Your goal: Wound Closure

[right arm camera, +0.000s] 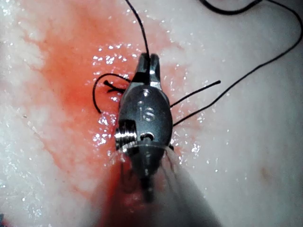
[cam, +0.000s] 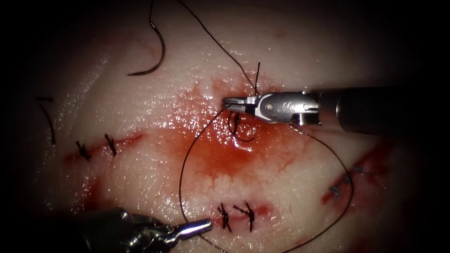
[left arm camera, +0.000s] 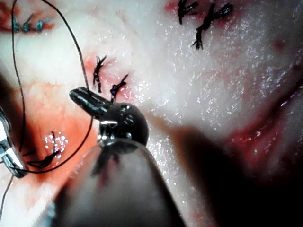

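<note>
The curved needle lies free on the tissue at the far left, outside the tissue and held by neither tool. My right tool hovers over the red-stained middle cut, jaws shut on the thread beside a short upright thread tail. Just below it sits a loose stitch loop. From there the thread swings in a long loop down to my left tool at the near edge, whose jaws are shut across the thread.
Tied dark stitches close the left cut and the near cut. Blue stitches close a cut on the right. A loose cut end of thread lies far left. Thread slack curves around the right side.
</note>
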Tool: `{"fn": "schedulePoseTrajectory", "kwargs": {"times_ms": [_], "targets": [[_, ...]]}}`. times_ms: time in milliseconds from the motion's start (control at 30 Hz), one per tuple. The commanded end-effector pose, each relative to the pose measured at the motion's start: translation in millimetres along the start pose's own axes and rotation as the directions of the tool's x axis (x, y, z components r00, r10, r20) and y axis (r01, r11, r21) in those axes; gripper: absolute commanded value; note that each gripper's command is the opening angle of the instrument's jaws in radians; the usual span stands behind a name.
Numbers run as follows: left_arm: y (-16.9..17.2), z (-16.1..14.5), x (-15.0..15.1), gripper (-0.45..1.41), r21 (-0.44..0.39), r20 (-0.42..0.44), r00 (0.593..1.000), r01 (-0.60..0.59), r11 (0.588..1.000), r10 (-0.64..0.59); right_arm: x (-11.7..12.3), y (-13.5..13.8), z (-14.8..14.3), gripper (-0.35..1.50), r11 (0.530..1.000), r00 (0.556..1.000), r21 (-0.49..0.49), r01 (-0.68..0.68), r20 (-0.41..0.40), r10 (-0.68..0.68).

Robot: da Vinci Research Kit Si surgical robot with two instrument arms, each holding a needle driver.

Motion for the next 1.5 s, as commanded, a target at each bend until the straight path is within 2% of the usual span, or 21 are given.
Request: {"fn": "schedulePoseTrajectory", "kwargs": {"times_ms": [33,200,300,533,567,600,633,667,733,800,933,1033,1200,1333,1367,1433,1500], "targets": [[0.5,0.2,-0.8,-0.45,-0.003,0.013,1.0,0.005,1.0,-0.005,-0.4,-1.1,-1.0,-0.35,1.0,1.0,0.003,-0.001,0.002,0.001],[0.1,-1.9,-3.3,-0.45,0.006,0.092,0.996,0.021,1.0,-0.022,0.2,-2.9,-5.2,-0.35,1.0,1.0,0.0,-0.01,0.004,0.01],[-0.5,-2.1,-3.9,-0.45,0.014,0.106,0.994,0.018,1.0,-0.019,0.9,-3.6,-7.1,-0.35,1.0,1.0,0.004,-0.017,-0.008,0.017],[-1.2,-0.8,-4.7,-0.45,0.007,0.128,0.991,-0.035,0.999,0.034,2.2,-4.5,-8.3,-0.35,1.0,0.999,0.004,-0.025,-0.036,0.025],[-1.1,-0.5,-4.8,-0.45,0.007,0.127,0.991,-0.041,0.999,0.04,2.2,-4.5,-8.3,-0.3,1.0,0.999,0.004,-0.027,-0.046,0.027],[-1.0,-0.2,-4.8,-0.45,0.009,0.13,0.99,-0.047,0.999,0.046,2.3,-4.5,-8.3,0.07,0.999,0.998,0.01,-0.034,-0.06,0.034],[-1.0,0.2,-4.9,-0.45,0.004,0.133,0.989,-0.064,0.998,0.063,2.4,-4.4,-8.5,0.64,0.998,0.994,0.016,-0.061,-0.091,0.063],[-0.9,0.4,-4.9,-0.45,0.0,0.135,0.988,-0.076,0.997,0.075,2.5,-4.4,-8.6,1.05,0.996,0.989,0.012,-0.09,-0.118,0.091],[-0.9,0.9,-4.9,-0.45,-0.011,0.138,0.986,-0.093,0.996,0.093,3.0,-4.2,-8.9,1.4,0.993,0.977,0.049,-0.109,-0.181,0.116],[-0.9,1.0,-4.8,-0.45,-0.012,0.137,0.986,-0.098,0.995,0.099,3.8,-4.4,-9.5,1.47,0.99,0.971,0.079,-0.113,-0.201,0.127],[-0.8,0.8,-4.4,-0.45,-0.013,0.137,0.984,-0.113,0.994,0.114,5.7,-4.8,-11.8,1.49,0.986,0.966,0.119,-0.118,-0.215,0.142],[-0.6,0.5,-4.0,-0.45,-0.027,0.14,0.981,-0.133,0.991,0.135,7.1,-3.6,-13.4,1.49,0.985,0.965,0.126,-0.121,-0.218,0.146],[-0.5,0.3,-3.5,-0.45,-0.06,0.14,0.971,-0.185,0.981,0.192,8.4,0.7,-15.6,1.47,0.99,0.967,0.126,-0.058,-0.241,0.087],[-0.6,0.4,-3.5,-0.45,-0.07,0.139,0.967,-0.207,0.976,0.214,8.8,4.4,-16.3,1.32,0.993,0.966,0.114,-0.007,-0.257,0.036],[-0.7,0.5,-3.5,-0.45,-0.077,0.139,0.964,-0.217,0.973,0.226,8.5,5.7,-15.8,0.88,0.994,0.965,0.106,0.009,-0.26,0.019],[-0.8,0.7,-3.4,-0.45,-0.082,0.138,0.962,-0.227,0.97,0.236,7.9,6.5,-14.3,0.49,0.994,0.972,0.105,0.036,-0.233,-0.01],[-0.9,0.8,-3.4,-0.45,-0.094,0.136,0.958,-0.243,0.966,0.254,7.2,6.8,-12.1,-0.35,0.989,0.975,0.137,0.053,-0.22,-0.022]]}}
